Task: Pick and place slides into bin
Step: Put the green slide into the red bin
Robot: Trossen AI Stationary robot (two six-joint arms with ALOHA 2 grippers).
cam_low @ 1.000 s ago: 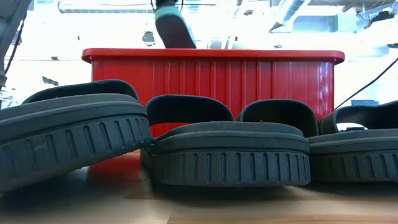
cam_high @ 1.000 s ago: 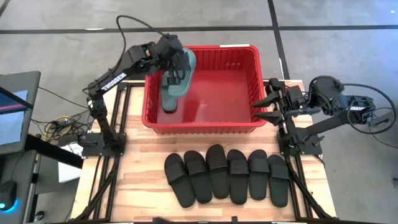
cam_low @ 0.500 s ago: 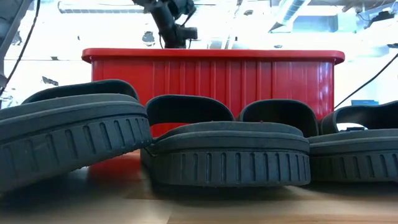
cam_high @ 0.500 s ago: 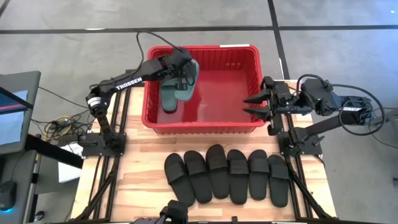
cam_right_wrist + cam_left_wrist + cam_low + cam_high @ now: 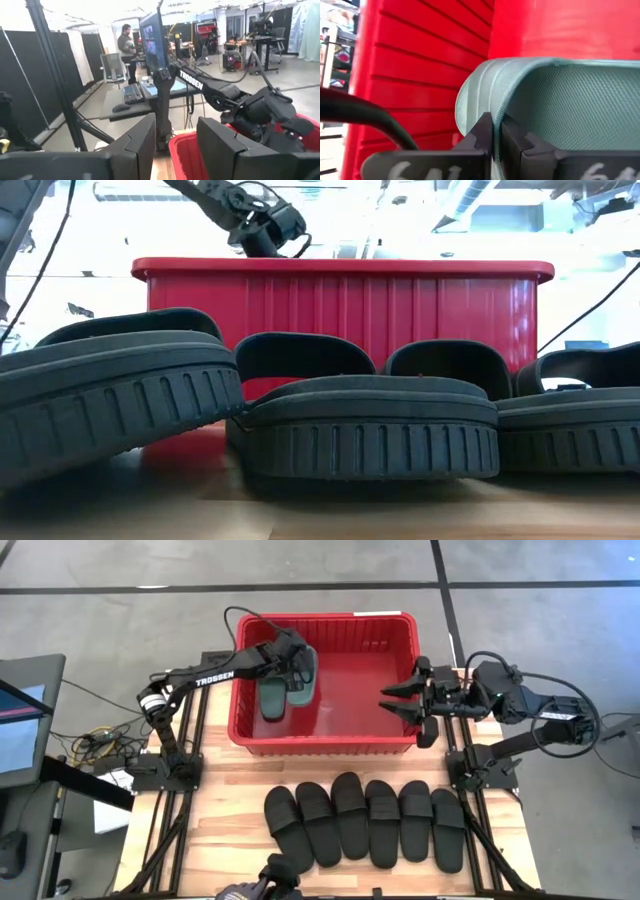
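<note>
The red bin [image 5: 325, 743] stands at the table's far middle. One sage-green slide [image 5: 272, 700] lies inside it by the left wall. My left gripper [image 5: 291, 667] reaches into the bin and is shut on a second green slide [image 5: 306, 675], which is beside the first. In the low view the left gripper [image 5: 266, 237] shows just above the bin's rim [image 5: 340, 268]. My right gripper [image 5: 383, 699] is open and empty over the bin's right side, with its fingers pointing toward the table's left. Several black slides [image 5: 365, 822] lie in a row on the near table. My left gripper pinches the edge of the green slide's strap [image 5: 496, 97] between its two fingers [image 5: 482, 132]. The fingers come from the table's left, slanting down into the bin. The slide sits low inside the bin, close to its left wall [image 5: 420, 65]. I cannot tell whether it rests on the floor.
A monitor [image 5: 20, 720] stands on a stand left of the table. The row of black slides fills the near middle of the table; bare wood shows on either side of it [image 5: 225, 820]. A person shows far off in the room in the right wrist view [image 5: 125, 40].
My left gripper has gone down into the bin with the green slide, which has dropped from above the rim to beside the other green slide. My right gripper has moved toward the table's left, over the bin's right wall.
</note>
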